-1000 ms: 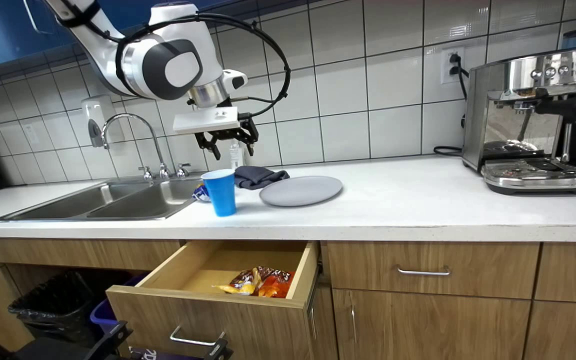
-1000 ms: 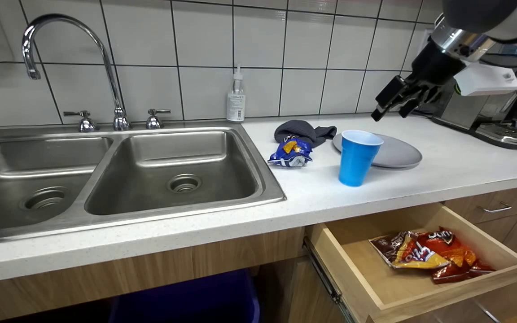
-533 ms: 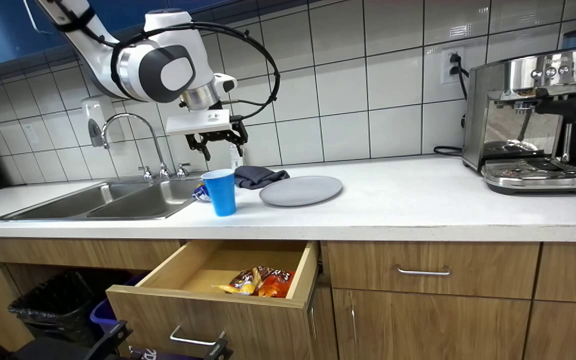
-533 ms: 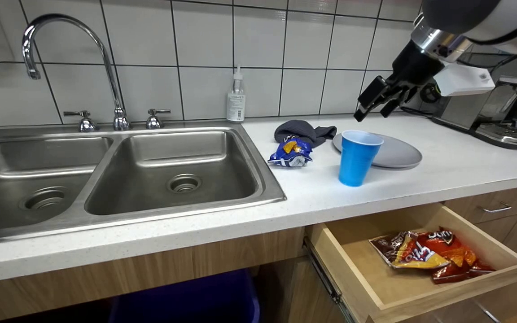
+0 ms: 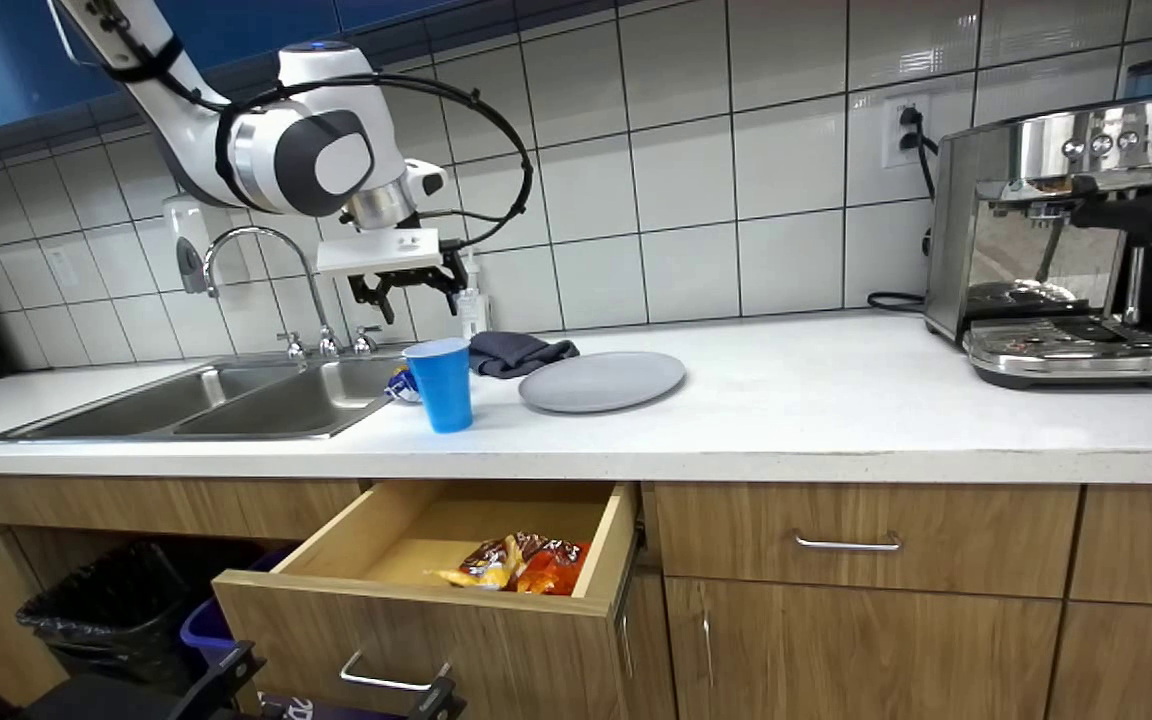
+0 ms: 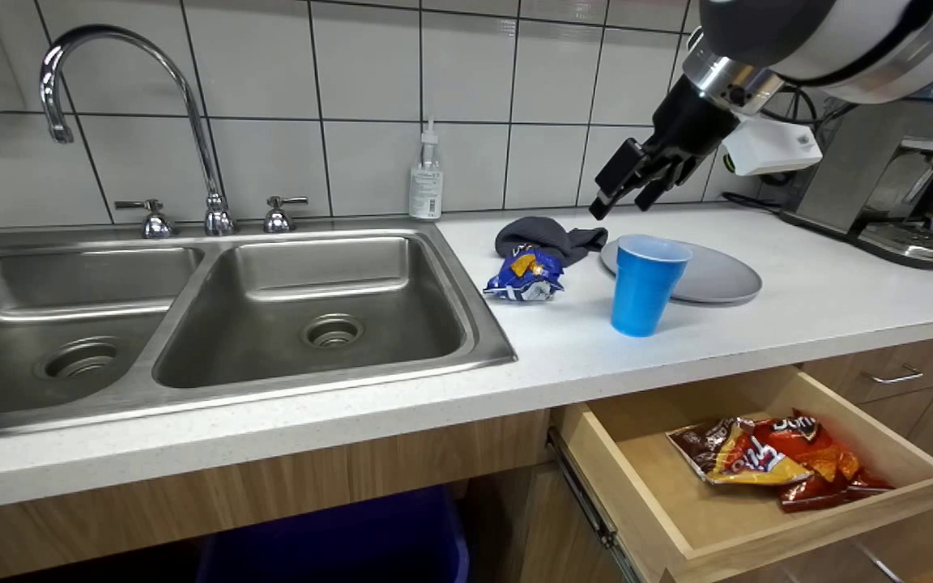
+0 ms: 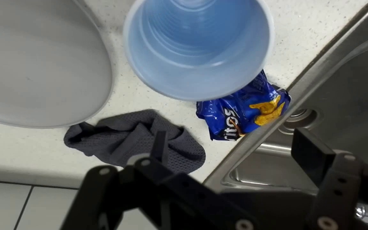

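1. While the gripper (image 6: 620, 207) hangs above the counter (image 6: 560, 344), its jaws stand far apart, holding and touching nothing.
2. Nearest in the wrist view is the blue cup (image 7: 200, 64), upright on the counter, mouth upward, long axis vertical. Being tall and narrow-footed, it could tip if a finger swept low across its rim.
3. On a clock centred on the cup there, the blue snack bag (image 7: 248, 110) lies at five, just beside the sink (image 7: 318, 73). Crumpled and partly hidden by the cup, it shows no clear long axis; its lettering runs toward twelve. A shove toward four could drop it into the sink, so near is the edge.
4. The dark cloth (image 7: 139, 140) lies bunched at seven, the grey plate (image 7: 40, 70) at nine.
5. In an exterior view, the drawer (image 5: 416, 540) sits pulled out at six from the cup, snack packets (image 5: 548, 570) inside; the coffee machine (image 5: 1026, 240) stands well apart, near three.
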`<state>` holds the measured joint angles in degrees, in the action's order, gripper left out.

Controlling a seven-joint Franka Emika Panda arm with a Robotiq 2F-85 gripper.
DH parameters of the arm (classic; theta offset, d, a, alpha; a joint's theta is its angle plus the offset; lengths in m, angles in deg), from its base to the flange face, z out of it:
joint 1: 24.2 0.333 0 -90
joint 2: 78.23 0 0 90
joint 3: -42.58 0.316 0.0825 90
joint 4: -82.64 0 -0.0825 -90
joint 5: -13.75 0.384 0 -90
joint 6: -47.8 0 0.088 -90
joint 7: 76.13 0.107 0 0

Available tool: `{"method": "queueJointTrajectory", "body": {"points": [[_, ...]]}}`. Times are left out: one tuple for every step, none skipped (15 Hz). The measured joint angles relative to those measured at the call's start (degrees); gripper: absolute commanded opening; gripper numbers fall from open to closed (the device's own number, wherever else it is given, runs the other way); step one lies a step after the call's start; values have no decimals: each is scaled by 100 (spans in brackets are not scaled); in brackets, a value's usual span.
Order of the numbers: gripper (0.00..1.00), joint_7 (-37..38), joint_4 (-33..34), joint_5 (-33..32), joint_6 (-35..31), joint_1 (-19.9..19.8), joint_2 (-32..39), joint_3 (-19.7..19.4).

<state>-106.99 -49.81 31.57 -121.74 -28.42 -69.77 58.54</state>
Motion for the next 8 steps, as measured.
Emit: {"method": "queueJointTrajectory", "body": {"points": [[100, 0, 83, -74, 0, 30, 90, 0], [100, 0, 168, -169, 0, 58, 191, 0], [100, 0, 250, -262, 0, 82, 289, 0], [100, 0, 335, -333, 0, 107, 390, -1], [100, 0, 429, -382, 0, 134, 499, -1], [100, 0, 532, -406, 0, 160, 610, 0], [100, 0, 638, -412, 1, 186, 719, 3], [100, 0, 750, -413, 2, 212, 831, 6]]}}
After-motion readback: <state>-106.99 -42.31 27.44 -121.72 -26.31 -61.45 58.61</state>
